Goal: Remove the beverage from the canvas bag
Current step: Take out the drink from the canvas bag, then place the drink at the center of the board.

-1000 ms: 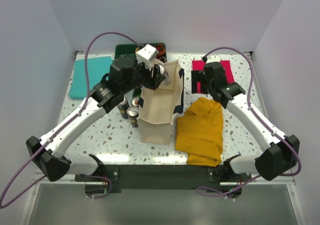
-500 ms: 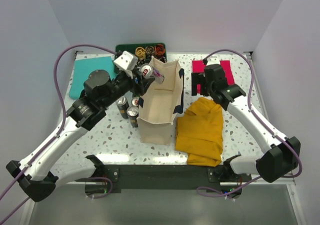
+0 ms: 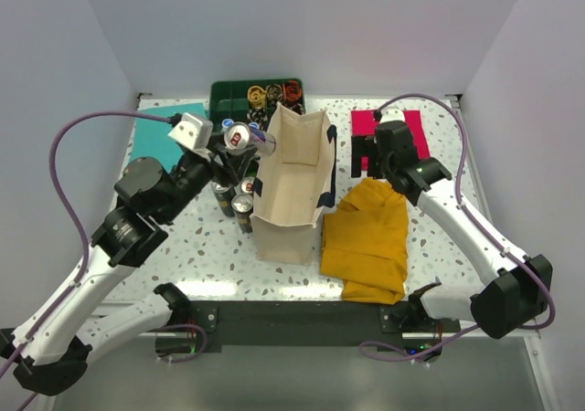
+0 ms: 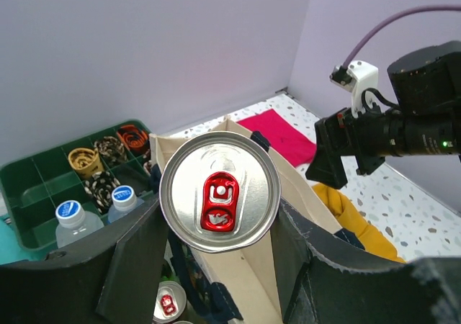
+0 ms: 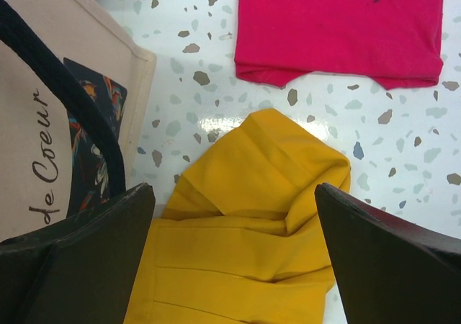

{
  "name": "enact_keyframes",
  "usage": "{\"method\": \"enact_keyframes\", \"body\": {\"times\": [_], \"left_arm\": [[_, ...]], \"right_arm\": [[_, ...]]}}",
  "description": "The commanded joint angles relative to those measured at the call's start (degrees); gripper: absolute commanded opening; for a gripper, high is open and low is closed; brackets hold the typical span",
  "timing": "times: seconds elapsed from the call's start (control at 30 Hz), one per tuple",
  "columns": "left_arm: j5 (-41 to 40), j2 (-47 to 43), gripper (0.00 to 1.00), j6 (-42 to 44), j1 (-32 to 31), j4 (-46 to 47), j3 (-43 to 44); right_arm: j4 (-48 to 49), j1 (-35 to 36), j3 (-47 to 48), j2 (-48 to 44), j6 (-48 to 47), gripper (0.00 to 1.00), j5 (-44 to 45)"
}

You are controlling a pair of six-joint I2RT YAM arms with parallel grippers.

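Can (image 4: 220, 173) out of canvas bag (image 3: 292, 187), aloft beside its rim.
Left jaws pinch can; right jaws spread. Next: lower it upright onto table (image 3: 183, 237).

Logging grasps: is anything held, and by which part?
The left gripper holds the silver beverage can by its sides, just below the rim. The right gripper is open, holding nothing.

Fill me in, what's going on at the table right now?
The left gripper is closed on a silver can with a red tab. It holds the can in the air just left of the canvas bag's open top, so the drink is out of the bag but not set down. The right gripper is open and empty above the yellow cloth beside the bag.
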Motion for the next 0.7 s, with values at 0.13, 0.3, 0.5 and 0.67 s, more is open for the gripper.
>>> {"method": "enact_keyframes", "body": {"times": [0.13, 0.3, 0.5, 0.67], "left_arm": [[-8.8, -5.0, 0.00, -0.7, -0.2, 2.3, -0.6], [-12.2, -8.8, 0.00, -2.9, -0.2, -0.9, -3.8], [-17.5, -11.5, 0.00, -4.3, -0.2, -7.9, -3.6], [-17.4, -11.1, 0.00, -7.7, -0.2, -16.0, -0.6]], "right_arm": [[1.8, -0.2, -1.0, -0.9, 1.3, 0.98, -1.1], [2.3, -0.2, -2.0, -1.3, 1.3, 0.98, -0.6], [3.4, -0.1, -3.9, -2.9, 1.3, 0.98, -0.2], [5.2, -0.1, -5.0, -3.8, 1.4, 0.98, -0.7]]}}
